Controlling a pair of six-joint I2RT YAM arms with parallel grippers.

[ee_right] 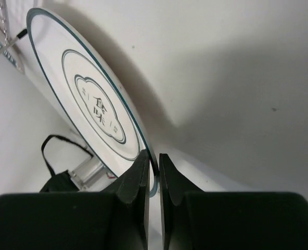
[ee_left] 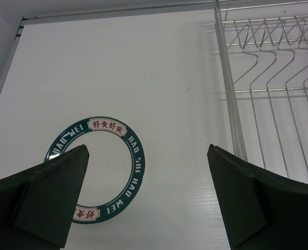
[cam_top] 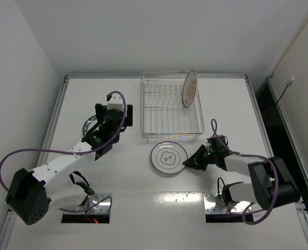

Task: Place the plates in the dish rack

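Right side: the right fingers are closed on the near-right rim of the pale grey plate. In the right wrist view the rim runs straight into the narrow slot between the two tips, one tip on the plate's patterned face and the other on its underside. Only the edge is pinched; the ring and centre motif lie beyond the tips. From above, this plate sits on the table just in front of the dish rack, apart from its near wire. I cannot tell whether the gripped edge is off the table.

Left side: the left fingers stand wide apart and hold nothing. The green-rimmed plate lies flat on the table below them. In the left wrist view, part of its ring is hidden behind the left tip and the rest shows in the gap. The right tip is clear of it. I see no contact. The rack's left wall stands just beyond the right tip.

Rack: the orange-brown rimmed plate stands on edge in the far right corner, leaning a little. The other prongs hold nothing.
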